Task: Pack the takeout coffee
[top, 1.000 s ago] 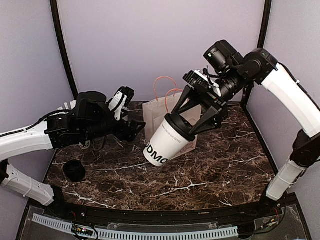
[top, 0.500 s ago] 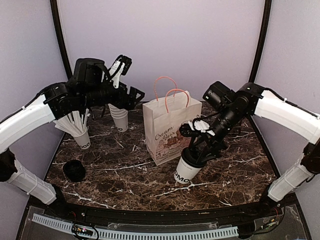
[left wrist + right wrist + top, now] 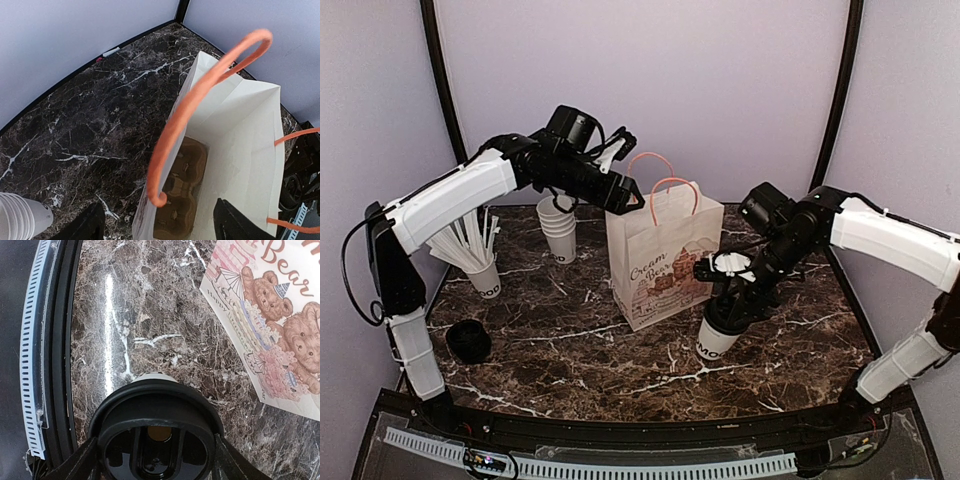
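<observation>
Position of the takeout coffee (image 3: 716, 338): outside the paper bag (image 3: 655, 255), just beside its right front corner, upright with a slight tilt, base at the desk (image 3: 570, 350). Whether the base bears fully on the desk cannot be told.

Right pincer (image 3: 728, 312): clamped from above on the takeout coffee at its black lid (image 3: 155, 405), one finger pressed on each side of the rim.

Left pincer (image 3: 623, 198): above the left top edge of the paper bag, fingers (image 3: 90, 225) spread wide, nothing pinched. An orange handle (image 3: 200, 95) arcs in front of its camera. A brown cup carrier (image 3: 182, 185) lies on the bag floor.

Other items, left part of the desk: stack of white cups (image 3: 558, 232), cup with straws (image 3: 483, 278), black round object (image 3: 468, 340), all well apart from the takeout coffee.
</observation>
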Controlling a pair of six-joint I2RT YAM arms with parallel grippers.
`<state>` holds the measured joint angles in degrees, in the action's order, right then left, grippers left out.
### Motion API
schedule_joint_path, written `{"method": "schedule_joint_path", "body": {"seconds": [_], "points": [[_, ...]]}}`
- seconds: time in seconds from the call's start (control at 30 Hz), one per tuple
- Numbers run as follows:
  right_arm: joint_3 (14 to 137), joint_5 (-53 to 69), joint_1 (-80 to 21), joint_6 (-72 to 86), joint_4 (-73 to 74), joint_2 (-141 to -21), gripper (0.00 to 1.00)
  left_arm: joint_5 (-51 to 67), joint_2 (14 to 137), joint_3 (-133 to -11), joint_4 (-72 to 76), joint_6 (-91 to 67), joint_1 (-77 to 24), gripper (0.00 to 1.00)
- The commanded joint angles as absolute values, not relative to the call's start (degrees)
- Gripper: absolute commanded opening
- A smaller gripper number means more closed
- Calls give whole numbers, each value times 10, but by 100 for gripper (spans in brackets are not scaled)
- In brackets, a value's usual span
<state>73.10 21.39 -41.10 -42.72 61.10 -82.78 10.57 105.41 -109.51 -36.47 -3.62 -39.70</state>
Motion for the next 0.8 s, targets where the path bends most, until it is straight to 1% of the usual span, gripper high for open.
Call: {"method": "schedule_joint_path", "body": {"seconds": [0.0, 0.1, 0.17, 0.2, 0.23, 0.27, 0.3, 0.37, 0.5, 0.6, 0.67, 0.7, 0.73, 0.77], "points": [[717, 205, -403, -414, 589, -796, 66, 111, 1071, -1148, -420, -20, -392, 76], [715, 205, -402, -412, 590, -795, 66, 106, 1091, -1173, -423, -12, -391, 74], [715, 204, -401, -412, 592, -794, 66, 108, 1103, -1186, -426, -5, -389, 70], [717, 204, -401, -412, 592, -794, 66, 113, 1107, -1191, -428, -4, -388, 64], [717, 203, -401, -412, 593, -793, 66, 118, 1117, -1203, -434, -4, -386, 62], [717, 202, -400, -411, 593, -791, 66, 122, 1121, -1207, -437, -4, -386, 56], [717, 202, -399, -411, 592, -789, 66, 130, 1129, -1216, -443, 4, -384, 52], [716, 200, -393, -410, 591, -782, 66, 143, 1137, -1225, -450, 15, -383, 41], [732, 209, -365, -411, 597, -772, 65, 164, 1146, -1239, -462, 21, -383, 29], [770, 222, -331, -419, 620, -768, 65, 171, 1152, -1249, -469, 24, -382, 26], [799, 228, -303, -425, 632, -762, 65, 176, 1154, -1253, -472, 30, -383, 21], [813, 231, -287, -427, 636, -759, 65, 179, 1154, -1255, -472, 34, -383, 14], [826, 235, -270, -431, 638, -755, 65, 181, 1154, -1257, -472, 37, -383, 10], [839, 236, -254, -434, 641, -751, 65, 186, 1154, -1258, -472, 41, -382, 4]]}}
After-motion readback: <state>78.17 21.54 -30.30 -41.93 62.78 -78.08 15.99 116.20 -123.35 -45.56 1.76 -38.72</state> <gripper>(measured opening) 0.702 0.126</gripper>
